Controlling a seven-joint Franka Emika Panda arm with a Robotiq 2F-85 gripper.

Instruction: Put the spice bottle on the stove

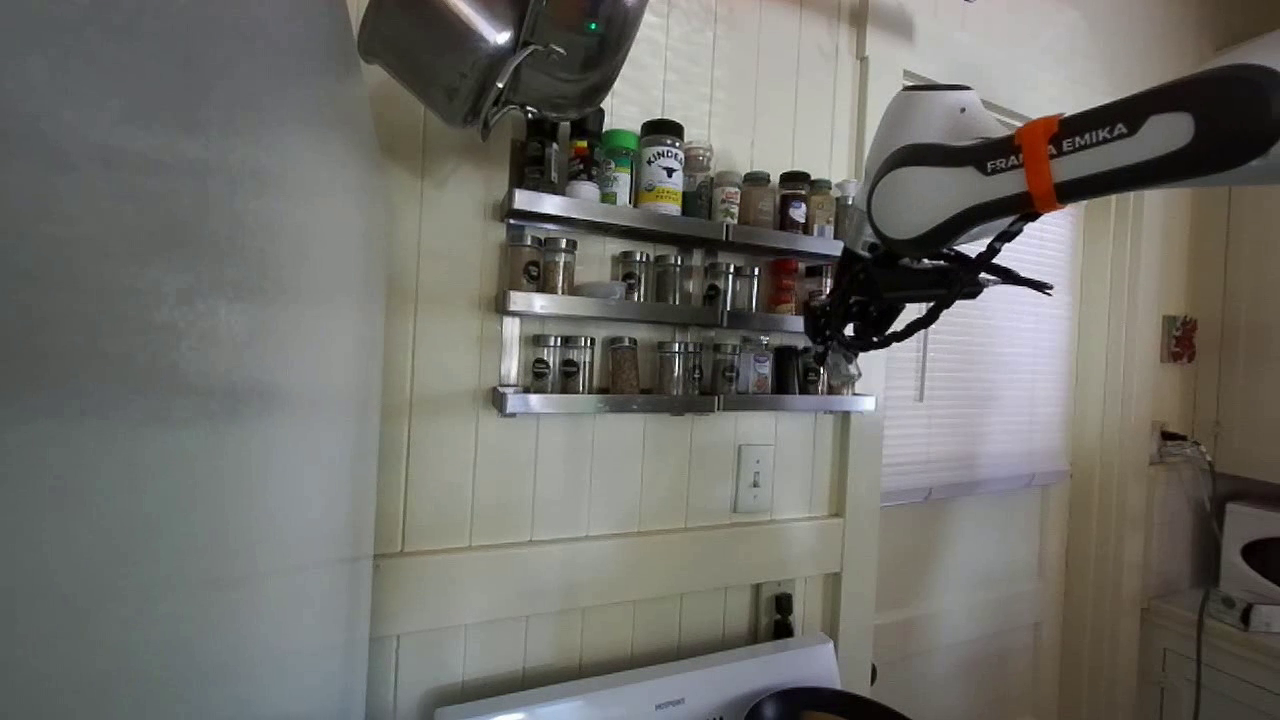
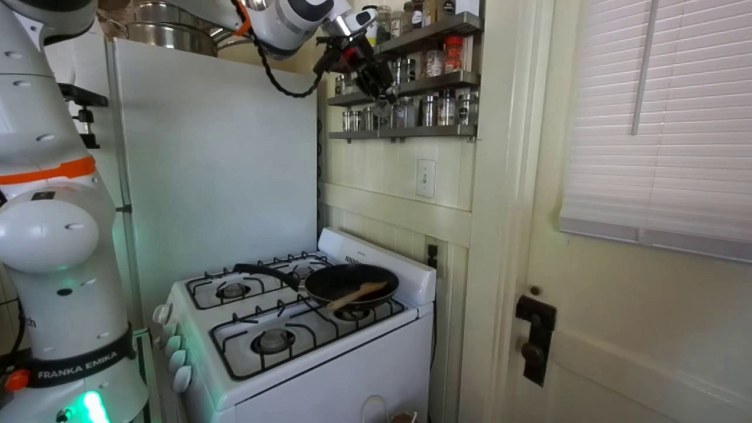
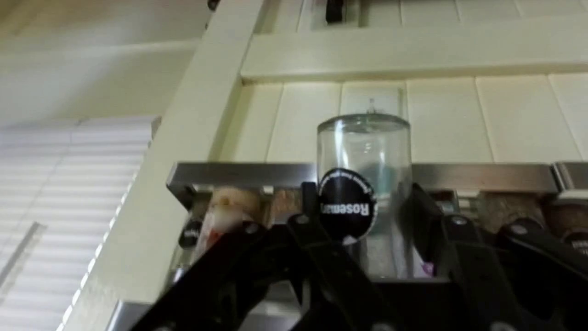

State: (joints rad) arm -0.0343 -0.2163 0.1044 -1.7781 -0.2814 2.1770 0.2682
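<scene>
A clear glass spice bottle (image 3: 367,147) with a round black "Rosemary" label is between my fingers in the wrist view, where the label reads upside down. My gripper (image 3: 363,197) is shut on it, one finger against each side. In both exterior views the gripper (image 1: 835,315) (image 2: 382,88) is in front of the wall racks, with clear glass (image 1: 844,372) (image 2: 385,113) at its lower end. The bottle's top is hidden by the fingers. The white stove (image 2: 329,376) stands below; only its back panel (image 1: 640,690) and part of the pan show in an exterior view.
Metal racks (image 1: 610,402) (image 2: 435,130) hold several other bottles close to the gripper. A black pan (image 2: 346,276) with a wooden spoon (image 2: 358,295) sits on the stove's rear burner. Steel pots (image 1: 500,55) hang in the foreground. The refrigerator (image 2: 217,164) stands beside the stove.
</scene>
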